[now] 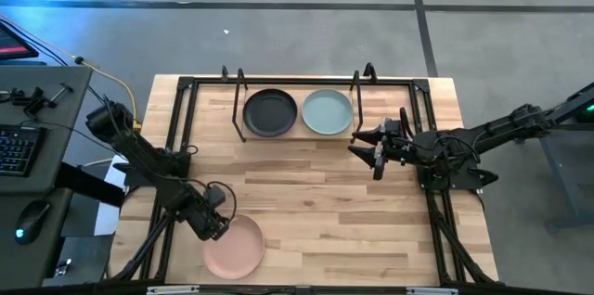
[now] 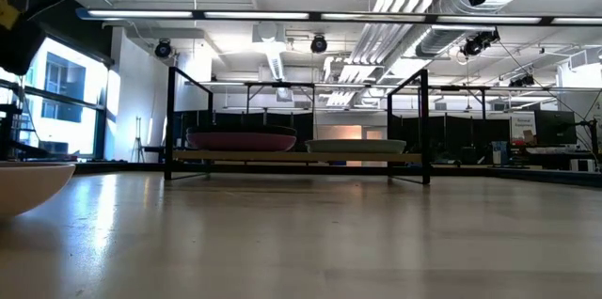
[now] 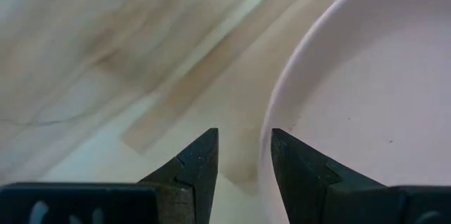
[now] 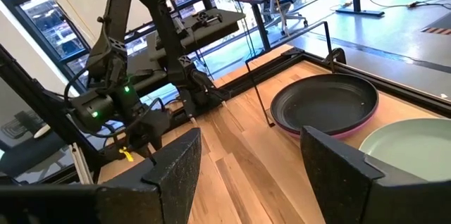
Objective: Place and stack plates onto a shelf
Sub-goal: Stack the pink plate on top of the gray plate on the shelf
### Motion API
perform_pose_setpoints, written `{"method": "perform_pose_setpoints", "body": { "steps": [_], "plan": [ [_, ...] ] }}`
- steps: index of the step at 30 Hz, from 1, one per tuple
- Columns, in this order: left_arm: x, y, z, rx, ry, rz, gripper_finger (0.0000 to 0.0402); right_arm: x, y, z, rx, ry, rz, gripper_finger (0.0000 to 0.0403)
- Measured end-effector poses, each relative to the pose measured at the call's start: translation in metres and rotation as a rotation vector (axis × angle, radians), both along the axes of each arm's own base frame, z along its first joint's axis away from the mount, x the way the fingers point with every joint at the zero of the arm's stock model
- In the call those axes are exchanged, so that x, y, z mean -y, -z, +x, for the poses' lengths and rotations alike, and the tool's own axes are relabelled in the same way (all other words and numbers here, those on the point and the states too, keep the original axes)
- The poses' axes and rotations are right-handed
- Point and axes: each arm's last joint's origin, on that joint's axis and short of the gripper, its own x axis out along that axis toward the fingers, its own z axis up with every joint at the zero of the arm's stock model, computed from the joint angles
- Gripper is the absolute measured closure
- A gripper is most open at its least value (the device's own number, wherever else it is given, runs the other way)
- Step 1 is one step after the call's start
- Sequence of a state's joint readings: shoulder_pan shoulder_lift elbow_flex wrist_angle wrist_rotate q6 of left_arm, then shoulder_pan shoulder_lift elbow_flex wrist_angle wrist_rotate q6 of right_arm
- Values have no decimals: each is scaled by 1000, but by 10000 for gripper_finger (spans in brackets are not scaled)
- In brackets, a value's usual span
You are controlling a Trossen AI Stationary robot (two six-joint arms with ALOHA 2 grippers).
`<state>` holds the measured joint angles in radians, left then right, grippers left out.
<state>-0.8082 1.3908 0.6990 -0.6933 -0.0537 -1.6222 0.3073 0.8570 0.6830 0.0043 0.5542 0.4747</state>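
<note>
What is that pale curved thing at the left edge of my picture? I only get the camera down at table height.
Observer: A pale pink plate lying flat on the table; the overhead camera shows it whole, near the left arm.
Operator: Is anything gripping it?
Observer: Not yet. The left pincer is open, with one finger on each side of the plate's rim.
Operator: And where is the other arm?
Observer: The right pincer is open at the right end of the shelf, nearest the blue-green plate.
</note>
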Motion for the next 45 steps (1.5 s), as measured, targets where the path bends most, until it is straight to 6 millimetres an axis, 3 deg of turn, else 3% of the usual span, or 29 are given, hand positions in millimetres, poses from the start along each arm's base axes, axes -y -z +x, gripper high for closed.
{"method": "perform_pose_setpoints", "body": {
  "steps": [19,23,28,32,35,45],
  "plan": [
    [8,10,7,-4,3,-37,284,0,1,0,-7,0,-5,179],
    [10,13,9,-4,5,-44,314,0,1,0,-9,0,-6,179],
    [10,12,9,-5,7,-64,385,0,1,0,-10,-1,-6,179],
    [4,-3,11,5,31,-147,392,0,1,0,-10,-1,-6,179],
    [-10,-24,13,75,50,-198,398,0,1,0,-8,0,-4,179],
    [-94,-108,28,415,-50,-135,400,-2,4,7,20,20,125,179]
  ]
}}
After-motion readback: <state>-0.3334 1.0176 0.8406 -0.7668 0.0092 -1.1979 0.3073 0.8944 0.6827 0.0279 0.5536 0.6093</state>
